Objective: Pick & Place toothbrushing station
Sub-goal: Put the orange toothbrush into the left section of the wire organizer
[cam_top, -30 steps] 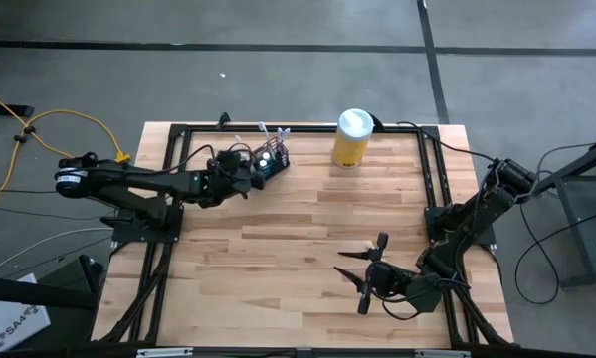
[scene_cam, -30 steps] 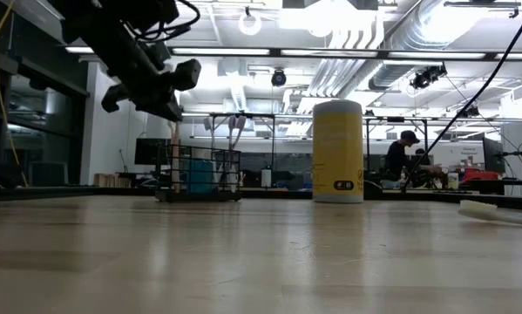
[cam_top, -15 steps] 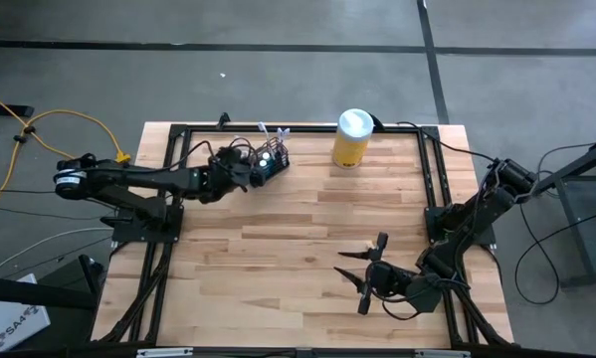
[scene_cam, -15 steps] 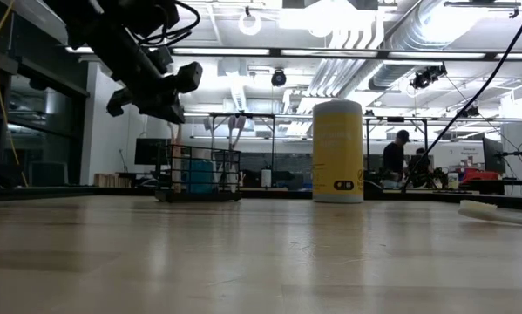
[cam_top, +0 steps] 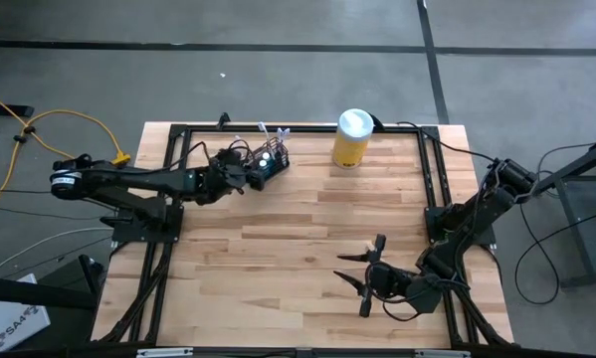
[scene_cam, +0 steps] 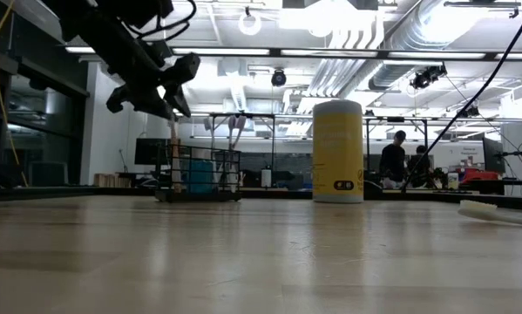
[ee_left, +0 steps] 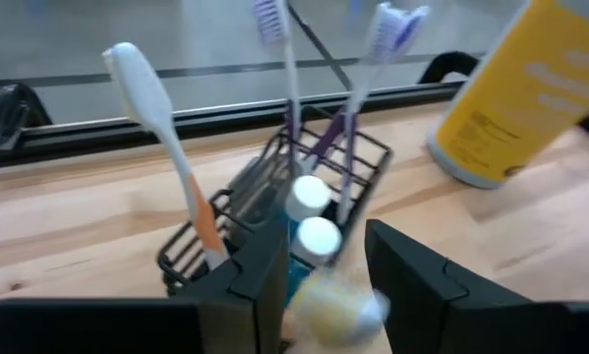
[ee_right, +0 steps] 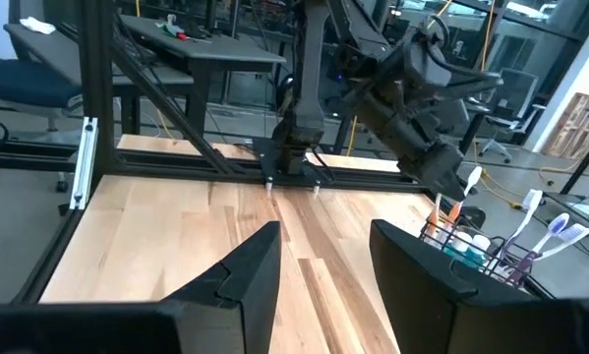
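Note:
The toothbrushing station (cam_top: 271, 159), a small black wire-mesh holder, stands on the table at the far left and holds toothbrushes and two white-capped tubes (ee_left: 309, 197). My left gripper (ee_left: 323, 236) hovers open just above the station's near-left side (scene_cam: 178, 87). A blurred pale yellow thing (ee_left: 335, 307) shows between its fingers. My right gripper (cam_top: 355, 278) waits open near the table's near right corner, holding nothing. My left gripper has the blurred pale thing (ee_left: 335, 307) between its open fingers. I cannot tell whether either finger touches it.
A yellow canister (cam_top: 352, 137) with a white lid stands at the far edge, right of the station. A pale long thing (scene_cam: 496, 211) lies on the table at the right in the low view. Black frame rails run along the table's edges.
My left gripper has opened above the station, its fingers now standing apart. The station has stayed where it was.

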Robot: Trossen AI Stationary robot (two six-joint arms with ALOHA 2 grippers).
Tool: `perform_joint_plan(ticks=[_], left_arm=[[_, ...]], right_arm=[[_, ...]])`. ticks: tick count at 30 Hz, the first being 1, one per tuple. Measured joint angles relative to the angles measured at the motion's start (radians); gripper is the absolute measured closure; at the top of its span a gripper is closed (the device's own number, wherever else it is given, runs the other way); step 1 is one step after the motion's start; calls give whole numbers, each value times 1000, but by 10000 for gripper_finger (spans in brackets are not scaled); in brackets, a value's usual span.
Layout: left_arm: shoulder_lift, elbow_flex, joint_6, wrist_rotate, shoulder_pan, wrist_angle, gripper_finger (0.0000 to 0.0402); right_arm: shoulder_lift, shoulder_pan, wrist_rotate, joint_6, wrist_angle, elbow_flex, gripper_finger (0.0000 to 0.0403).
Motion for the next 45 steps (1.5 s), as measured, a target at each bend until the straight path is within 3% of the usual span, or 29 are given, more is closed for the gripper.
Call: perform_joint_plan(ticks=[6,17,21,25,34,39,45], left_arm=[[-41,0,6,-12,-75,1,270],[-155,2,137,-181,-210,23,270],[-179,2,182,-139,-267,87,270],[-164,2,237,-19,-340,161,270],[-25,2,463,14,-501,321,270],[72,2,554,60,-559,399,271],[191,2,557,81,-596,499,271]], right_arm=[[0,0,1,8,-5,0,253],[0,0,1,11,-5,0,253],[0,0,3,11,-5,0,253],[0,0,3,29,-16,0,253],[0,-7,-33,401,-369,0,253],[0,-8,-178,621,-564,0,253],[0,-36,-396,936,-851,0,253]])
